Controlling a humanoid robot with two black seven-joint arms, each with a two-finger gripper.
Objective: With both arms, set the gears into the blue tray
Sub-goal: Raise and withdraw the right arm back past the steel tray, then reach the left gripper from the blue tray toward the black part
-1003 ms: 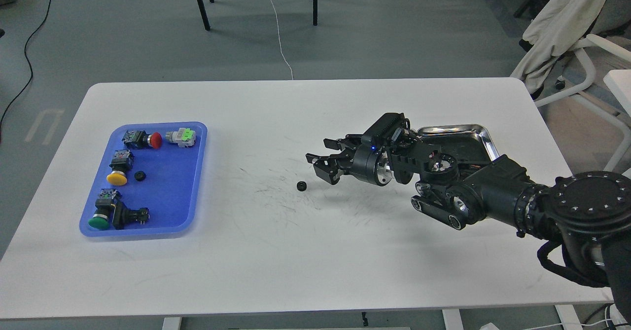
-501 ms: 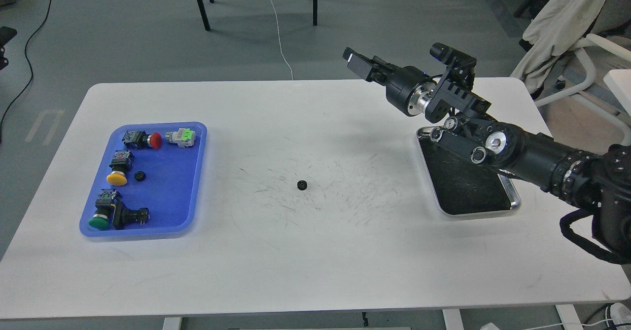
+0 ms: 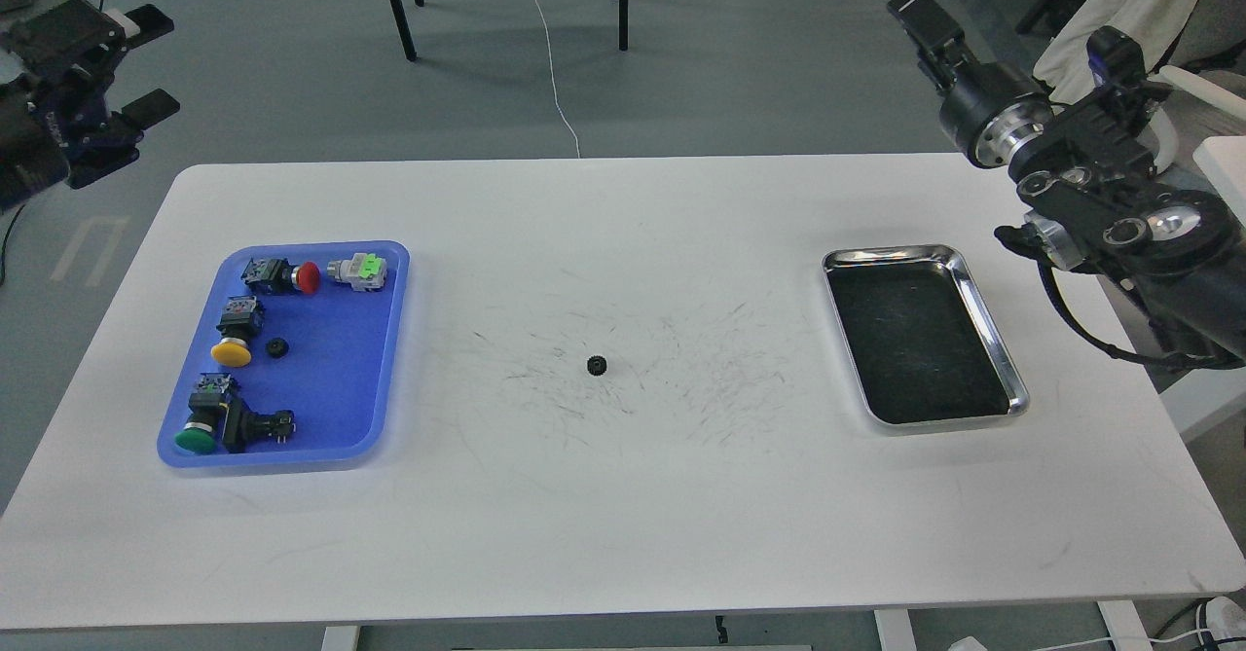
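One tiny black gear lies alone on the white table, near its middle. A second gear rests inside the blue tray at the left, beside the yellow-capped switch. My right gripper is raised high past the table's far right corner, far from both gears; it is seen edge-on, so its fingers cannot be told apart. My left gripper hangs off the table's far left corner with its two fingers spread, holding nothing.
The blue tray also holds several push-button switches with red, yellow and green caps. A shiny steel tray with a dark bottom sits at the right. Chairs and cables stand on the floor beyond the table.
My right arm has swung up and to the right, away from the gear at the table's middle, uncovering the steel tray. My left arm has come into view at the top left. Neither gear has moved.
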